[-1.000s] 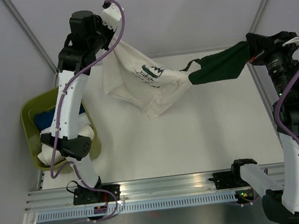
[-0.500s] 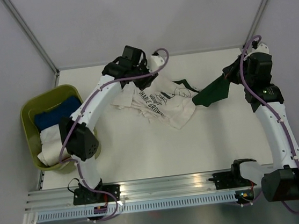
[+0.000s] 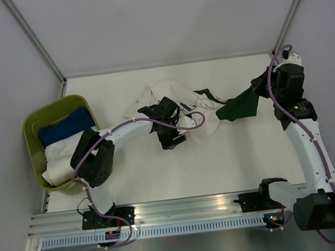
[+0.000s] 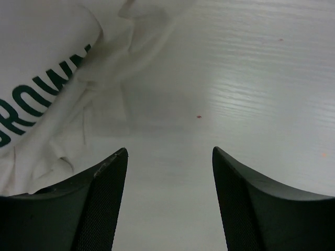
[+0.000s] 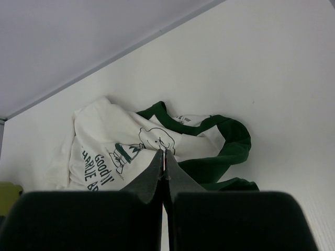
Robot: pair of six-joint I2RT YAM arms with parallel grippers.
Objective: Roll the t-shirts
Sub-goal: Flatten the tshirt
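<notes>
Found the left jaws spread wide and holding nothing, poised low over the bare white desk (image 3: 249, 152) just off the near edge of the crumpled white cotton t-shirt with dark lettering and a small cartoon print (image 3: 170, 93). Saw only a loose fold of that shirt (image 4: 42, 52) beside one finger, with nothing in the gap.

Found the right jaws pressed together, to the right of the white shirt, with its dark green sleeve running up to them in the top view. Judged a corner pinched there, though not plainly shown by the wrist view. Noted the green sleeve joined to the white shirt's right edge.

Noted, well to the left of the white shirt, an olive-green plastic tub (image 3: 29, 126) holding a blue cloth bundle (image 3: 65, 126) and a white cloth bundle (image 3: 54, 168).

Judged the shirt not flat enough to roll. Feared a pull on the green sleeve dragging the white body along, the two being one shirt. Feared the left jaws shutting on bare desk, or on one thin fold, and bunching the heap further instead of spreading it. Feared also a snag of cloth on the left arm (image 3: 128, 128), passing just beside the white shirt's near-left edge.
</notes>
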